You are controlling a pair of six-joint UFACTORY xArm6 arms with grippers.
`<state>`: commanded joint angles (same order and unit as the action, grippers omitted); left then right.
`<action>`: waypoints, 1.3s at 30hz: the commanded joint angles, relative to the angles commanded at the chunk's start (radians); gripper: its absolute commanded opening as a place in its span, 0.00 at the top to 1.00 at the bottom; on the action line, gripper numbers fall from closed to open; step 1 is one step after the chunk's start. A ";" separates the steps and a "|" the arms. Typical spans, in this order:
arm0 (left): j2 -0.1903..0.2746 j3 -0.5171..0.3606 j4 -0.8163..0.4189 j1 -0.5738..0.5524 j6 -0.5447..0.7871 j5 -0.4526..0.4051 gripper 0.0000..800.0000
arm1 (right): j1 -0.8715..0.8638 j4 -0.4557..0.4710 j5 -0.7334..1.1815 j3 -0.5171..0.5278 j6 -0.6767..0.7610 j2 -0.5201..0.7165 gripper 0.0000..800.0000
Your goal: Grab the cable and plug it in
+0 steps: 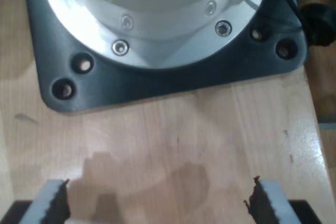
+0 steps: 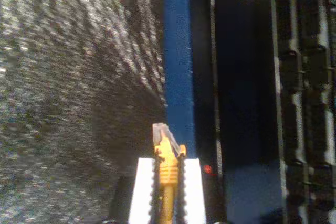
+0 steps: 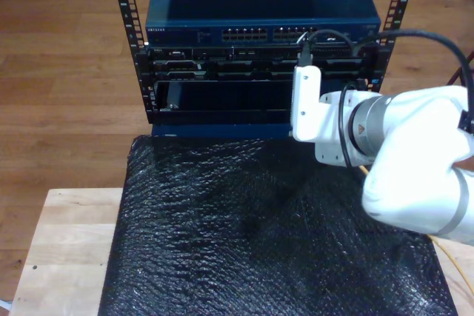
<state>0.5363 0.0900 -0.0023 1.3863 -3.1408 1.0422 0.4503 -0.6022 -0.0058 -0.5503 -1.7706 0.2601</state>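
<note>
Exterior view: even, moderately bright room light; black mat (image 3: 266,234) shows fine speckled sheen; white arm housing (image 3: 422,168) near overexposed at the frame's right; rack interior (image 3: 222,98) dark, detail lost.

First wrist view: soft focus throughout; strong glare on the metal base ring (image 1: 157,30) and a pale sheen on the wooden desk (image 1: 173,135); faint shadows lower centre.

Second wrist view: dim, grainy, blurred; mat texture smeared; yellow-orange cable (image 2: 168,169) brightly lit.

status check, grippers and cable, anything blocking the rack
My second gripper shut on the cable, plug forward, near the rack. My first gripper open over bare wood by an arm base. No obstruction seen.
</note>
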 joint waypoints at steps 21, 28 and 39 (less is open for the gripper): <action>0.000 0.000 0.000 0.000 0.000 0.002 0.00 | -0.012 0.196 -0.459 0.066 -0.011 -0.049 1.00; -0.002 0.000 0.000 0.000 0.000 0.002 0.00 | -0.031 0.196 -0.592 0.035 -0.008 -0.153 1.00; -0.002 0.000 0.000 0.000 0.002 0.002 0.00 | -0.011 0.198 -0.674 0.100 -0.008 -0.193 1.00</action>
<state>0.5347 0.0900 -0.0023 1.3863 -3.1393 1.0437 0.4396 -0.4043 -0.6793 -0.4505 -1.7783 0.0667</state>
